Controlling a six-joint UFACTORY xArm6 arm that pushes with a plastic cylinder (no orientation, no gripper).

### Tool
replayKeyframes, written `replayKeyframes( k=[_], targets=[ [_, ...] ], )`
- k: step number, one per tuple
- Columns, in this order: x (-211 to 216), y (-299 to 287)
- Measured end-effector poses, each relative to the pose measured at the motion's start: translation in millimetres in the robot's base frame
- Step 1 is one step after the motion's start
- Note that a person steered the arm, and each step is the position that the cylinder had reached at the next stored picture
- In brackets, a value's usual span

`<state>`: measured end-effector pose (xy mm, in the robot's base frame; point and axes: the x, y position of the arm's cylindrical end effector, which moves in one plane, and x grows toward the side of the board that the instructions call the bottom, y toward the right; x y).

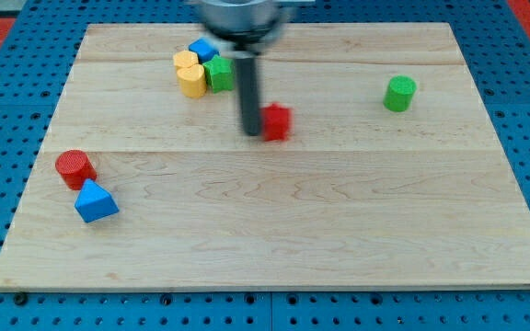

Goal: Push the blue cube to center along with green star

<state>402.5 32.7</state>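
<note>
The blue cube (202,49) sits near the view's top left of the wooden board (274,230), touching the green star (218,74) just below and to its right. A yellow block (190,75) presses against both on their left. My tip (250,131) is below and to the right of this cluster, apart from it. A red block (276,121) lies right next to my tip on its right side.
A green cylinder (398,94) stands at the view's right. A red cylinder (75,168) and a blue triangular block (95,201) lie together at the view's left. The board's edges drop to a blue pegboard surface.
</note>
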Motion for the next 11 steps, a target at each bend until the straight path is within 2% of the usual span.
replayKeyframes(
  k=[1, 2, 3, 4, 5, 6, 7, 8, 9, 10, 11],
  targets=[
    [-12, 107],
    [-6, 93],
    [-1, -4],
    [-9, -140],
    [-52, -235],
    [-128, -213],
    [-173, -165],
    [-139, -119],
    [-87, -83],
    [-72, -37],
    [-83, -8]
  ],
)
